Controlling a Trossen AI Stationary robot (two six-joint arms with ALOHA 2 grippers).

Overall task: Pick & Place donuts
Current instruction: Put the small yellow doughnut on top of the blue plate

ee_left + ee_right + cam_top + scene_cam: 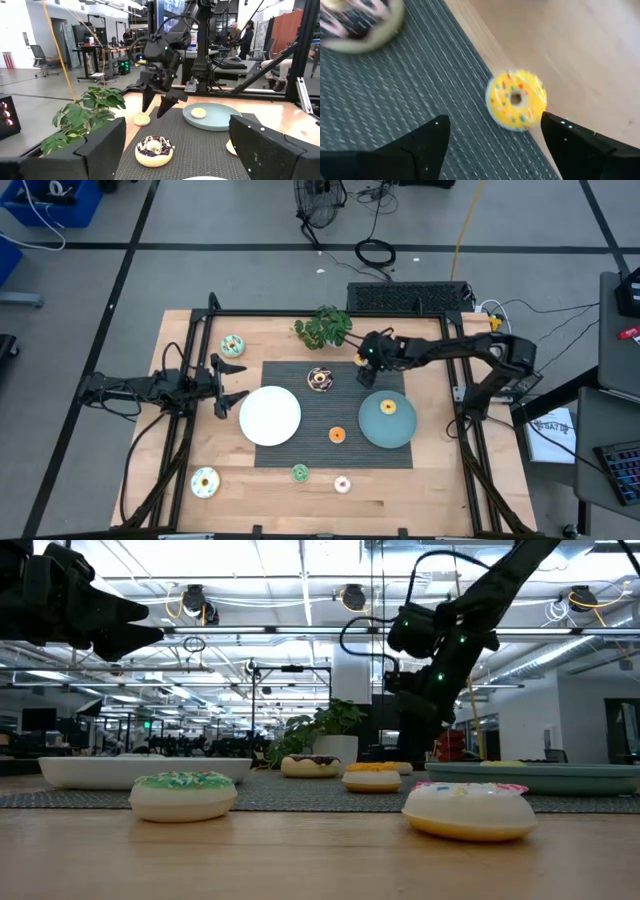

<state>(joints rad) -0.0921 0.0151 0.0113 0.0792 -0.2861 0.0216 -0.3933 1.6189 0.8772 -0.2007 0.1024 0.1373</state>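
My right gripper (492,150) hangs open, slanting down, over the far edge of the dark mat (290,450). Just past its fingertips a yellow sprinkled donut (516,99) lies flat, half on the mat's edge and half on the wood, and no finger touches it. From the left wrist view the same fingers (146,102) stand above that donut (142,119). A chocolate donut (320,379) lies on the mat nearby. An orange (337,434), a green (300,472) and a pink donut (342,484) lie nearer the front, and a mint one (232,346) at the far left. My left gripper (225,385) waits open at the left.
A white plate (270,416) and a teal plate (400,435) holding a pale yellow donut (388,407) sit on the mat. A green leafy plant (322,327) stands at the far edge, close to my right gripper. One more donut (204,482) lies at the near left.
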